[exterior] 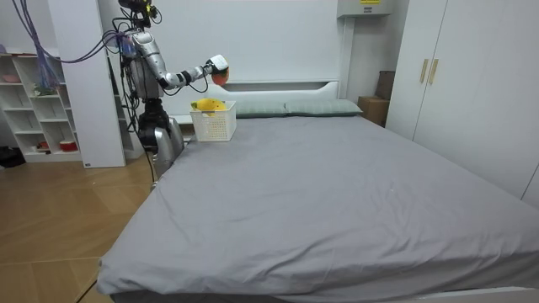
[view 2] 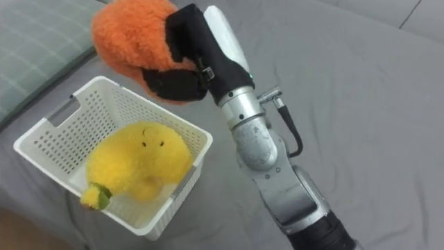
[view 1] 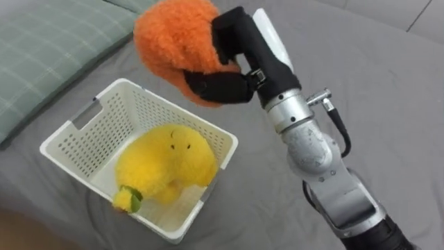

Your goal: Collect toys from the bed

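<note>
Clutching an orange plush toy (view 1: 170, 35), right robot hand (view 1: 236, 45) curled round it, above a white basket (view 1: 80, 149), yellow plush toy (view 1: 166, 163) inside, perhaps a duck, grey bed (view 1: 388, 83) beneath.

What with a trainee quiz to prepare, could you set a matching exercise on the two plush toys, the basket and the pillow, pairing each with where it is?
1 orange plush toy
2 yellow plush toy
3 white basket
4 checked pillow

a inside the basket
b gripped in the right hand, off the bed
c flat on the bed, left of the basket
d standing on the bed, one toy in it

Pairs: 1-b, 2-a, 3-d, 4-c.
</note>
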Controlling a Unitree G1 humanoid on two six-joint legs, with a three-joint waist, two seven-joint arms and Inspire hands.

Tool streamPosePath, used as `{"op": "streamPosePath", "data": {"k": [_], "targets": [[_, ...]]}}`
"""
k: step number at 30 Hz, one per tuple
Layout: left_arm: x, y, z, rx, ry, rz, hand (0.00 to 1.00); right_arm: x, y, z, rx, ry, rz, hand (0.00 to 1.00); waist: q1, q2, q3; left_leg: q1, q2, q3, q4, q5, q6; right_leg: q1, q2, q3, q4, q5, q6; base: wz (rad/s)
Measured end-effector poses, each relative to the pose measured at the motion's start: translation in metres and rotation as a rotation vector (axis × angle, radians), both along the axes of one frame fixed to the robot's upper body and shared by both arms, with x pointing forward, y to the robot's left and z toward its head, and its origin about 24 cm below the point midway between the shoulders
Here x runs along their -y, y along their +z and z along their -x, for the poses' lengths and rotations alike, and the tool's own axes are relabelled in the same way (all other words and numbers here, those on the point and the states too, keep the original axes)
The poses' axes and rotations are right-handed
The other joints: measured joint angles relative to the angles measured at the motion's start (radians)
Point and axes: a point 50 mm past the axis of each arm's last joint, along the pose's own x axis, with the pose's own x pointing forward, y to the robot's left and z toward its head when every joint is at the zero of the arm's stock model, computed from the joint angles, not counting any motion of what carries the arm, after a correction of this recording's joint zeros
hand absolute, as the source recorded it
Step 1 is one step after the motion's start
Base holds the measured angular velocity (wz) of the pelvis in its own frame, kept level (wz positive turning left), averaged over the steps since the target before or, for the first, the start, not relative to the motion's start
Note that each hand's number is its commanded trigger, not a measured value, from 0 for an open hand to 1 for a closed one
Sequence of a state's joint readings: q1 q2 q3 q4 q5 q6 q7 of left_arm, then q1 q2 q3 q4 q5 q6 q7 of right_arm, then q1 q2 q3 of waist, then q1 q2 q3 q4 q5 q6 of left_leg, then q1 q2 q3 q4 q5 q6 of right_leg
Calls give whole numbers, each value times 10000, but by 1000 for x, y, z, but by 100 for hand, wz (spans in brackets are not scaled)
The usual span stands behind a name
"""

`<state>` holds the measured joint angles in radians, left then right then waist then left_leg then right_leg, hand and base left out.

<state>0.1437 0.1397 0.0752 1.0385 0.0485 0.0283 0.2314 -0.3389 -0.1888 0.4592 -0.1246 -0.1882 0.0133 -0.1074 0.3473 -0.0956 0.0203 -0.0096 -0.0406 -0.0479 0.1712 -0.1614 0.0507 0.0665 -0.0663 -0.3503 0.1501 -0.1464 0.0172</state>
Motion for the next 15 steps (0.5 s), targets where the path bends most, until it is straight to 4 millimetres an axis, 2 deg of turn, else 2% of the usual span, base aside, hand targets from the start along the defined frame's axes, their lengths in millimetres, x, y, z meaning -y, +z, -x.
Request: {"op": "streamPosePath", "data": {"k": [2, 5, 6, 8, 11, 15], "targets": [[0, 1, -6, 139, -151, -66, 0, -3, -2, 1, -137, 202, 112, 100, 168, -14, -3, -46, -43, -132, 19, 4, 5, 1, -21, -97, 0, -1, 2, 16], [-3, 3, -11, 191, -253, -182, 0, -13, -4, 1, -289, 558, 218, 56, 274, -32, -10, -148, -67, -247, 115, 2, 5, -3, -31, -193, 0, -4, 6, 12], [-4, 4, -12, 162, -374, -248, 0, -15, -6, -1, -402, 506, 290, 33, 306, -29, -8, -154, -73, -270, 132, 2, 5, 5, -34, -219, 0, -4, 6, 8], [-4, 4, -15, 201, -396, -242, 0, -16, -9, -2, -534, 429, 397, 10, 426, -34, -11, -183, -84, -320, 165, 2, 5, 11, -38, -247, 4, -3, 6, 7], [-3, 4, -18, 213, -441, -116, 0, -17, -12, -2, -595, 385, 755, 1, 663, -35, -13, -252, -104, -443, 243, 2, 4, 20, -45, -363, 4, -3, 6, 12], [-3, 3, -17, -25, -417, 17, 0, -22, -23, -2, -904, 497, 1210, 0, 791, -38, -15, -321, -133, -614, 304, 23, -16, 50, -48, -445, 1, -3, 7, 12]]}}
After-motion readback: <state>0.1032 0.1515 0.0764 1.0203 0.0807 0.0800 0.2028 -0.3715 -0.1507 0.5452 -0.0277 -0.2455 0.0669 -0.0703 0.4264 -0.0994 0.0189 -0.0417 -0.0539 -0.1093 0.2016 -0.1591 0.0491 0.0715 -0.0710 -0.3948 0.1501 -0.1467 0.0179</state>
